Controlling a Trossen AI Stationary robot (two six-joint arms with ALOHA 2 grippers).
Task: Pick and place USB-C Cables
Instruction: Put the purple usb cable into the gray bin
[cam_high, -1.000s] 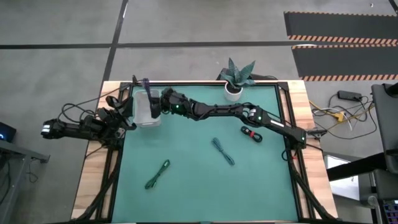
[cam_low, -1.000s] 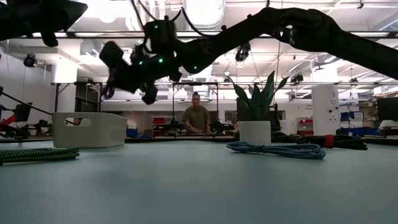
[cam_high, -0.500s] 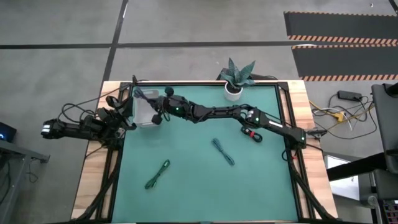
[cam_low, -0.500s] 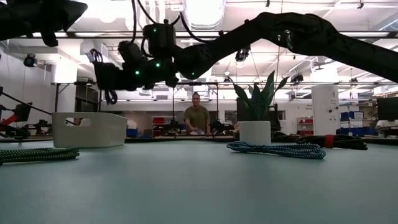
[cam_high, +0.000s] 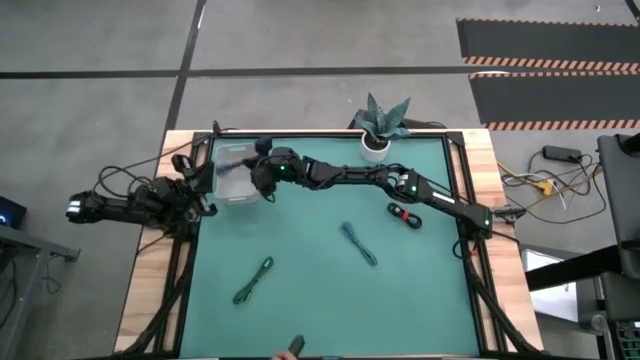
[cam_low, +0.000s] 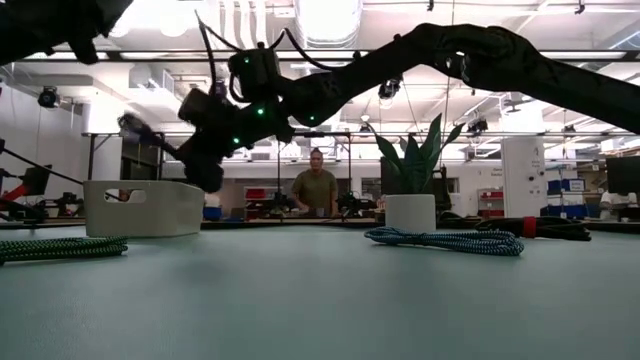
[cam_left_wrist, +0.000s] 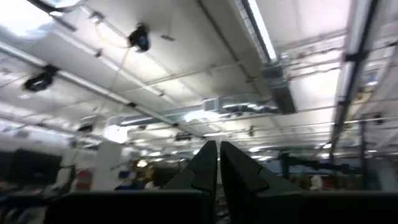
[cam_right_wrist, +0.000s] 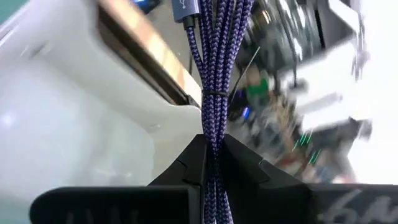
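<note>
My right gripper (cam_high: 256, 172) reaches from the table's right side to the white bin (cam_high: 232, 185) at the far left and is shut on the dark purple cable bundle (cam_right_wrist: 214, 68). In the low view the bundle (cam_low: 137, 125) sticks out above the bin (cam_low: 145, 207). The green cable (cam_high: 253, 280), the teal-blue cable (cam_high: 358, 243) and the black and red cable (cam_high: 405, 214) lie flat on the green mat. My left gripper (cam_left_wrist: 219, 163) is shut, points up at the ceiling and waits at the table's left edge (cam_high: 200, 195). My right gripper pinches the purple bundle between its two fingers (cam_right_wrist: 189, 165) at a stretch just behind its tie band (cam_right_wrist: 215, 127). The bundle runs along the fingers and sticks out past their tips, plug ends (cam_right_wrist: 185, 9) foremost. The fingers come from the table's right, and the bundle is lifted clear over the bin.
A potted plant (cam_high: 380, 125) stands at the table's far edge, beside the right arm. A small dark thing (cam_high: 292, 347) shows at the near edge. Loose black wires lie around the left arm. A person (cam_low: 316, 190) stands in the room behind the table.
My right gripper has stayed shut on the purple bundle above the bin. It turned. The bundle stuck out toward the table's far left corner half a second ago; now it sticks out sideways toward the left.
</note>
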